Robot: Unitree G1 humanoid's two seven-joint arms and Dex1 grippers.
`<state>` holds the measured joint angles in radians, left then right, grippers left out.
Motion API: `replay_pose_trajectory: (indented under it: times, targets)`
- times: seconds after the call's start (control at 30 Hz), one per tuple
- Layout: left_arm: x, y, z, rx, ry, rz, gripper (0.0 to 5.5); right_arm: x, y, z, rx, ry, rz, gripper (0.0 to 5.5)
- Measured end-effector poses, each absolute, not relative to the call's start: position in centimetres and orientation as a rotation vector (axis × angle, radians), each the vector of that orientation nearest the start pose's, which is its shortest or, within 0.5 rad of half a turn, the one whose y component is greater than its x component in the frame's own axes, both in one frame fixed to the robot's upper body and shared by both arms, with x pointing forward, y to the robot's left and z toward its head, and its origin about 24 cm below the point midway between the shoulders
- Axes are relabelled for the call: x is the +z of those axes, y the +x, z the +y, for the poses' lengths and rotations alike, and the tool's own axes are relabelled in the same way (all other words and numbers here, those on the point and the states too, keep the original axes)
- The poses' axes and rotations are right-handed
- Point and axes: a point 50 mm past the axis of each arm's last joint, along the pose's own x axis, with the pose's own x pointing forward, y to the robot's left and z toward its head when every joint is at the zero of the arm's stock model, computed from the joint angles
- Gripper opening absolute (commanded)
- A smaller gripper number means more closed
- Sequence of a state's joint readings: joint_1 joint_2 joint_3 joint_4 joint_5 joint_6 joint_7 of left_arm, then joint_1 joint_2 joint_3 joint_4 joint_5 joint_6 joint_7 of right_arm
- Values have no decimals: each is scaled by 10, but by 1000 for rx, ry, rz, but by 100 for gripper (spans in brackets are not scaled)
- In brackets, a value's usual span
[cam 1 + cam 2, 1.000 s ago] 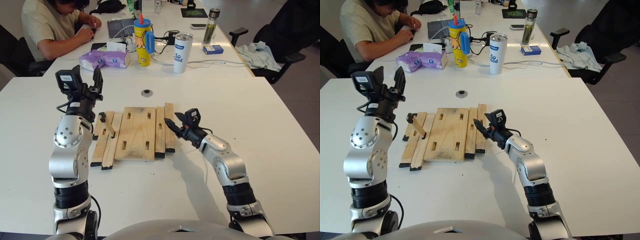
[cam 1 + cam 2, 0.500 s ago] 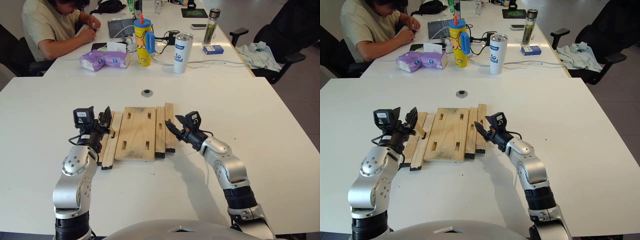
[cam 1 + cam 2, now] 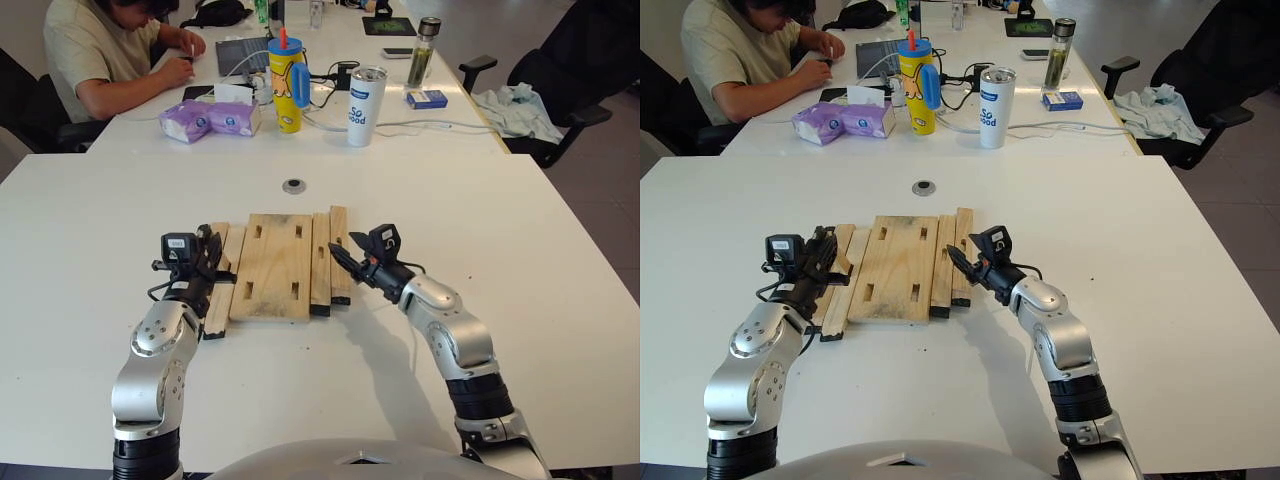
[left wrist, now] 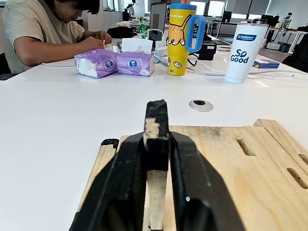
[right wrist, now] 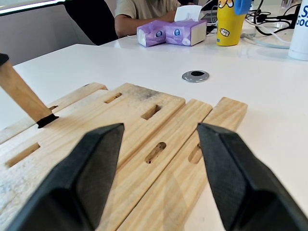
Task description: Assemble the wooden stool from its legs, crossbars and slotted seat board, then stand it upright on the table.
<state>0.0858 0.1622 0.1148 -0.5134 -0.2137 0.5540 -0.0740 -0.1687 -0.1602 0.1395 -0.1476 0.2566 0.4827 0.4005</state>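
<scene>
The seat board (image 3: 270,265) is pale wood, the crossbar (image 4: 154,139) black-tipped, the table (image 3: 500,200) white.

Head stereo pair sits high, aimed forward and down over the bench (image 3: 500,230). Both eyes catch the same spread, just offset sideways a bit. Left wrist cam is super low, right behind the left gripper (image 4: 157,139), staring along the pinched wooden piece (image 4: 156,120) toward the far side. Right wrist cam skims close over the seat board (image 5: 82,127), looking far-left through the spread right gripper (image 5: 160,127). Both wrist cams share the grommet (image 5: 195,76).
</scene>
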Motion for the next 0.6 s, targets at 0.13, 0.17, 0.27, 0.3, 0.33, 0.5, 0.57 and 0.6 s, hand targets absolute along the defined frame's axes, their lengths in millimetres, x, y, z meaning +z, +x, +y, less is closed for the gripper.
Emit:
replay_pose_trajectory:
  times: [0.13, 0.17, 0.27, 0.3, 0.33, 0.5, 0.57, 0.6]
  targets:
    - [97, 229, 187, -43, -31, 100, 42, 71, 268, -106, 633, 74, 209, 282]
    - [100, 231, 187, -46, -38, 86, 42, 70, 268, -105, 633, 61, 211, 282]
    - [114, 240, 188, -53, -57, 28, 42, 70, 268, -102, 619, 49, 201, 282]
    - [123, 245, 188, -59, -69, -7, 42, 71, 269, -102, 605, 56, 190, 300]
    - [130, 249, 187, -66, -76, -34, 42, 72, 269, -102, 597, 58, 176, 310]
    - [170, 270, 187, -143, -145, -148, 42, 80, 274, -111, 608, 164, 108, 392]
    - [181, 276, 184, -206, -195, -178, 42, 87, 275, -116, 651, 253, 70, 429]
    - [183, 277, 182, -238, -219, -185, 42, 91, 277, -119, 660, 288, 50, 444]
